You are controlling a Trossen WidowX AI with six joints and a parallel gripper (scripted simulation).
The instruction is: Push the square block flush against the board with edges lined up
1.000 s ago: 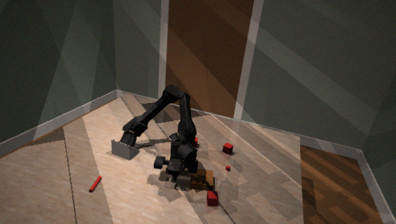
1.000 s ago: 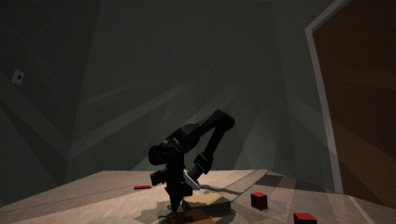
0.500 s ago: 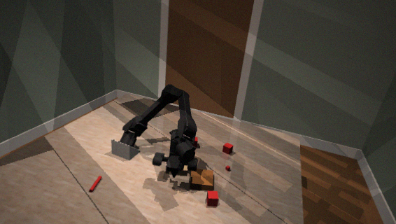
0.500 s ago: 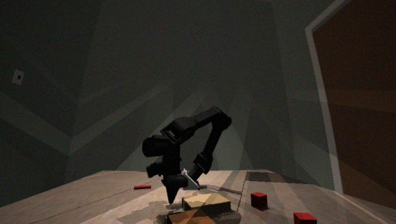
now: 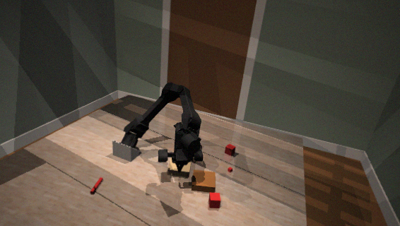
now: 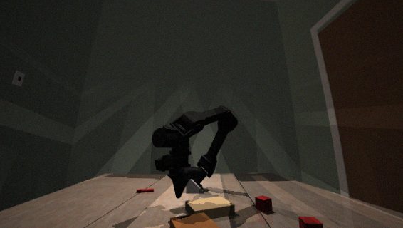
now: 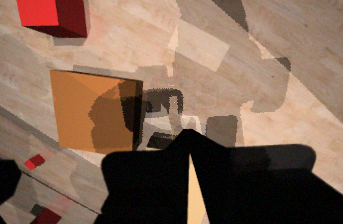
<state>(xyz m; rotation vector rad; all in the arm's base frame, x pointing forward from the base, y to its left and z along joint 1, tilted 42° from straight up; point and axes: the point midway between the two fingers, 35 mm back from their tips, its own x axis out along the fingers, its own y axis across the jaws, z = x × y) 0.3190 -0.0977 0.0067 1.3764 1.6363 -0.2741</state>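
Observation:
The orange square block [image 5: 205,178] [image 6: 196,221] [image 7: 74,110] lies flat on the floor. The pale yellow board [image 5: 186,169] [image 6: 213,201] lies flat beside it, on the robot base's side; a strip of it shows between the fingers in the wrist view [image 7: 194,202]. A narrow gap seems to separate the two in the top view; the arm and shadows hide part of it, so contact is hard to tell. My gripper [image 5: 179,169] [image 6: 178,197] [image 7: 187,133] is shut and empty, pointing down, with its tips raised, close to the board and left of the block in the top view.
A red cube [image 5: 214,200] [image 7: 39,12] lies close to the block. Another red cube [image 5: 230,150] [image 6: 310,222] and a tiny red cube [image 5: 230,169] [image 7: 35,161] lie to the right. A further red cube [image 6: 263,204] is beside the board. A red stick [image 5: 96,185] [image 6: 145,190] lies left.

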